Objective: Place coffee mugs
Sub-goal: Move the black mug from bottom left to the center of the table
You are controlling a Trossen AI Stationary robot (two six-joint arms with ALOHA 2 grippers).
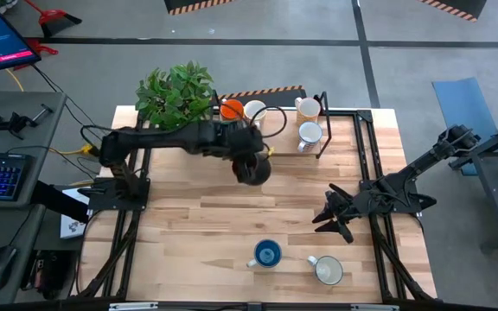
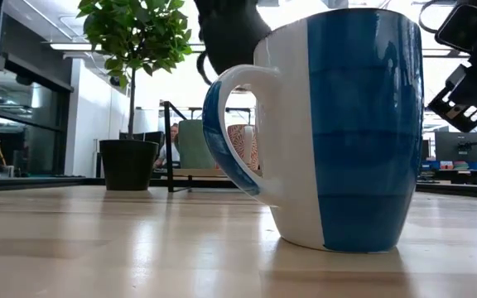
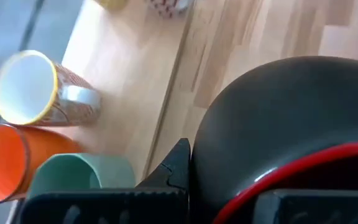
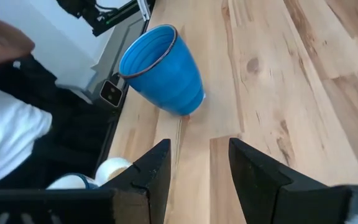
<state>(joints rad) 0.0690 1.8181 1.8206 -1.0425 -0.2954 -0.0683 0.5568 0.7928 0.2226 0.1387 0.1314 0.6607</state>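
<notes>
gripping a dark mug (image 3: 291, 130), left gripper (image 1: 251, 164) hovers mid-table.

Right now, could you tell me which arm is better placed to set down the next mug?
Left: its gripper holds a dark mug above the table, while the right gripper is open and empty.
</notes>
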